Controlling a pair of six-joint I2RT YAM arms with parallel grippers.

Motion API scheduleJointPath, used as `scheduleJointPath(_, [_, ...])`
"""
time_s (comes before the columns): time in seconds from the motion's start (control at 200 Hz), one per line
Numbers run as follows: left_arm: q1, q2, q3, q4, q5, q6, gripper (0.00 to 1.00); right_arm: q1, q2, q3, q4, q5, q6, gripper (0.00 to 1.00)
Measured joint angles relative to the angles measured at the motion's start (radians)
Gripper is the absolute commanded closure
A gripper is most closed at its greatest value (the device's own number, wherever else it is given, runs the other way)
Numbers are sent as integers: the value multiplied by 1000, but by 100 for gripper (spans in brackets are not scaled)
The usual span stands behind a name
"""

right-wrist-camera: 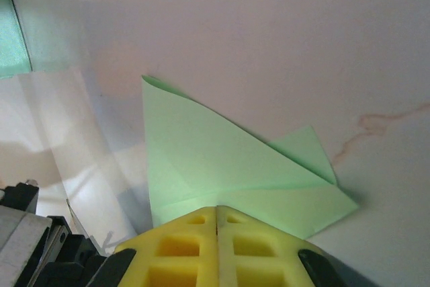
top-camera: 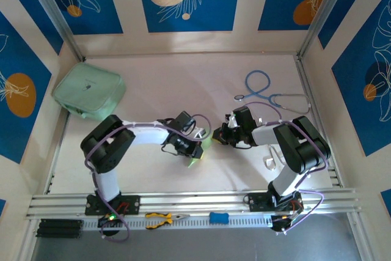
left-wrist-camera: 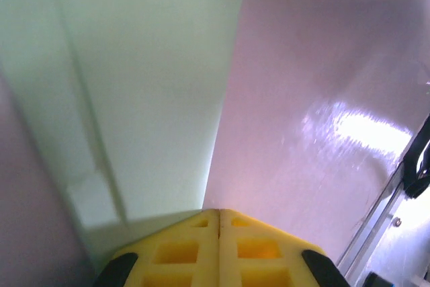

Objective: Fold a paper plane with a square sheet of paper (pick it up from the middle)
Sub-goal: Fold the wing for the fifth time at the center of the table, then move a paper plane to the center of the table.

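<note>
The right pincer point(right-wrist-camera: 216, 212) is closed, its yellow tips together on the near edge of the sheet of paper point(right-wrist-camera: 222, 159). The left pincer point(left-wrist-camera: 218, 214) is closed too, at the paper's edge from the other side. Whether they pinch the paper or only press it cannot be told. The paper lies partly folded on the tabletop point(right-wrist-camera: 282, 25), in the middle, between both arms. It seems very light, thin and limp, and it could easily slide or tear. It is better taken gently at a crease.
</note>
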Motion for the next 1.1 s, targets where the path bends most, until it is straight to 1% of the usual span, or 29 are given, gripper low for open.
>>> scheduleJointPath(0.535, [0,-137,-104,-99,-88,0,99,0,0,0,0,0,0,100])
scheduleJointPath(0.715, [0,-213,-158,-148,-123,0,99,0,0,0,0,0,0,100])
scheduleJointPath(0.83, [9,-272,-171,-163,-138,0,99,0,0,0,1,-8,-8,98])
scheduleJointPath(1.01, [56,-299,-171,-121,-136,-10,91,5,-7,8,-17,-12,-31,90])
scheduleJointPath(1.05, [72,-298,-171,-105,-131,-16,89,6,-21,9,-30,-13,-37,86])
scheduleJointPath(1.1, [87,-291,-169,-82,-121,-31,86,7,-50,9,-47,-11,-47,85])
